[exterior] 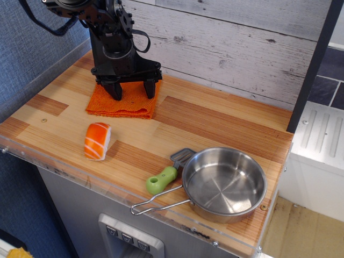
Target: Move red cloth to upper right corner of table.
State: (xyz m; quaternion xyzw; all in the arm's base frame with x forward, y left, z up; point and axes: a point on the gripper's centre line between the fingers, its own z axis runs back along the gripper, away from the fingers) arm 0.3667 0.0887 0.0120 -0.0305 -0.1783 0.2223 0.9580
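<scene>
The claw (133, 89) is down over the red cloth (122, 101), its two dark fingers (115, 89) spread wide, one planted toward the cloth's left part and the other toward its right edge. Both tips sit against the fabric, though whether they press into it or only touch cannot be told from this angle. Nothing is pinched between them. The cloth lies flat and folded directly beneath the claw, on the left rear part of the worktop (215, 126), close to the whitewashed plank wall (231, 48) behind the claw. Its front edge shows a doubled fold, sticking out just ahead of the fingers.

In front of the claw and a little to its left, a salmon sushi toy (97, 141) lies on the wood, apart from the cloth. Well off to the claw's right and nearer the front edge sits a steel pan (224, 183), empty, its wire handle reaching left along the worktop's clear edge. A green-handled spatula (167, 174) rests just beside the pan, its grey blade touching the rim.
</scene>
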